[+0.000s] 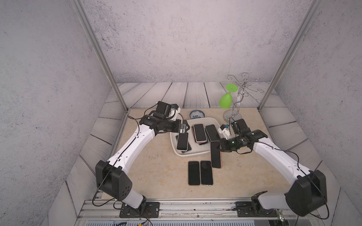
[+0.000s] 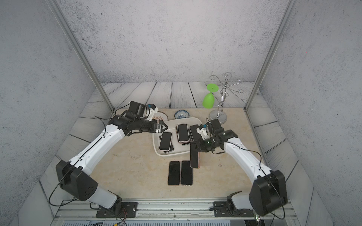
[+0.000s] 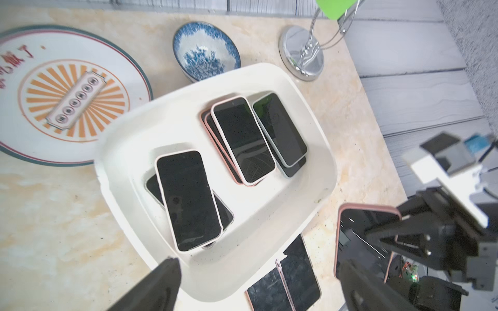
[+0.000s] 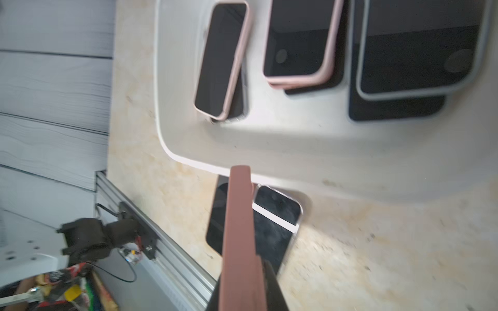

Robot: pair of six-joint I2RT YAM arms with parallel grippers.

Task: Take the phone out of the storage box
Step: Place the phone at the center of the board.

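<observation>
pink-cased phone [image 1: 215, 154] clamped in the right jaws, just outside the near right corner of the storage box [image 1: 193, 154].

the phone's long axis runs near to far, with its far end in the grip and its near end free. it sits just right of two phones [image 1: 194, 173] that lie flat side by side on the bench [image 1: 156, 172], roughly parallel to them. setting it down there looks like the next move, and the right arm [image 1: 274, 154] holds it. whether its lower end touches the bench i cannot tell, and the right wrist view shows it edge-on only. more phones lie in the box in overlapping stacks, the lower ones mostly covered, so their count is unclear. the left jaws stand wide apart and empty over the box's far left corner, nearest the left stack [image 1: 182, 141]. in both top views the left arm [image 1: 137, 140] hides most of the orange-patterned plate [image 3: 107, 62].
</observation>
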